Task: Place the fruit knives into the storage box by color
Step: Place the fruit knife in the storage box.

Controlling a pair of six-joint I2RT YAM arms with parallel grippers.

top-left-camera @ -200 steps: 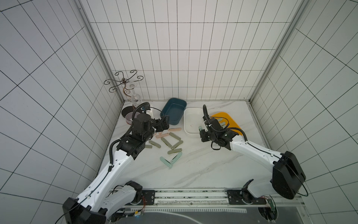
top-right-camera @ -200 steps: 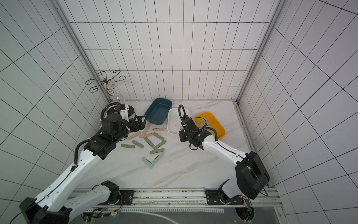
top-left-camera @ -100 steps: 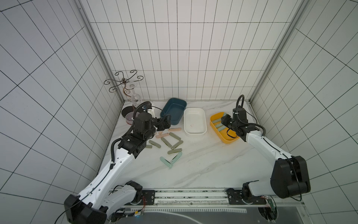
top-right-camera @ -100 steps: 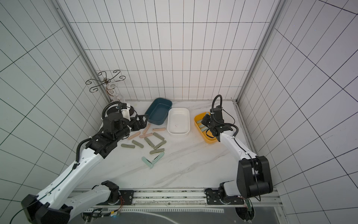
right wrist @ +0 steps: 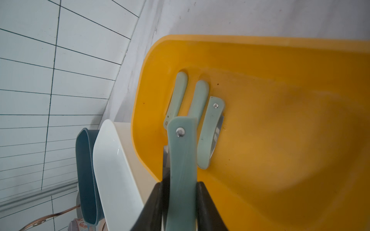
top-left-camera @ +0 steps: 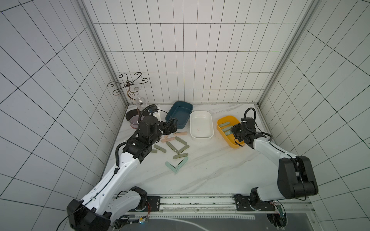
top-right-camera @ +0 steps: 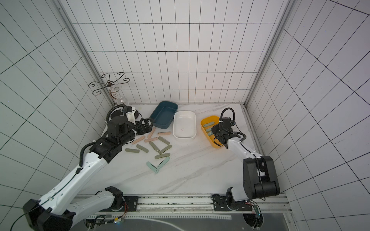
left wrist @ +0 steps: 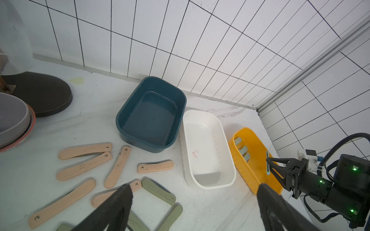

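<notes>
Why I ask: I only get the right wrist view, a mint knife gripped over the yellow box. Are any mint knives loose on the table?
Observer: Yes, two mint knives lie on the table, ends meeting in a V.
Operator: Is the left gripper near them?
Observer: No; the left gripper is open by the peach knives, holding nothing.
Operator: Anything in the other boxes?
Observer: The blue box and white box hold no knives.

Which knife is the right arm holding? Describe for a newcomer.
On the table, find the yellow box at the right end. Above it the right gripper pinches one mint knife; the three mint knives below lie loose in the box.
</notes>
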